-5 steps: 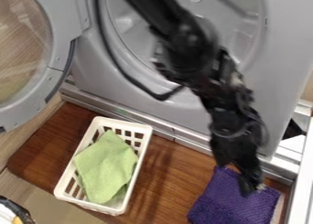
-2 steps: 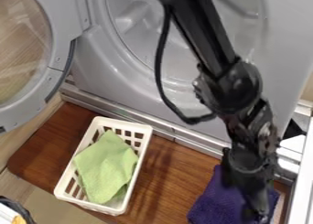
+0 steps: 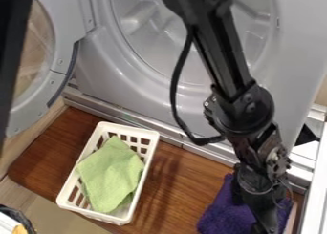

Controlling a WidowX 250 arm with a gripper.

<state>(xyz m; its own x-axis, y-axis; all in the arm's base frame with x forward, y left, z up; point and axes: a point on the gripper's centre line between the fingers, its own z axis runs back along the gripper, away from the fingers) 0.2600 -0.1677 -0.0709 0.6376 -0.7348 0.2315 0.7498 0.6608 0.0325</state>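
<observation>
A: Where's the pincer?

B: At five o'clock, over the purple towel. Whether it's apart, together or clamped on cloth, I can't tell; the wrist covers too much.

A: What might go wrong?

B: A shallow or off-centre pinch could let the towel slip or bunch, I'd say. The arm's loose black cable might snag, too.

A: Which way does the towel lie?

B: Its exposed left edge slants from one o'clock to seven, upper corner towards one. Its full long axis is hidden.

A: And farther out?

B: White slotted basket at seven, green washcloth inside; front-loading laundry machine at twelve, its round door open towards ten.
</observation>
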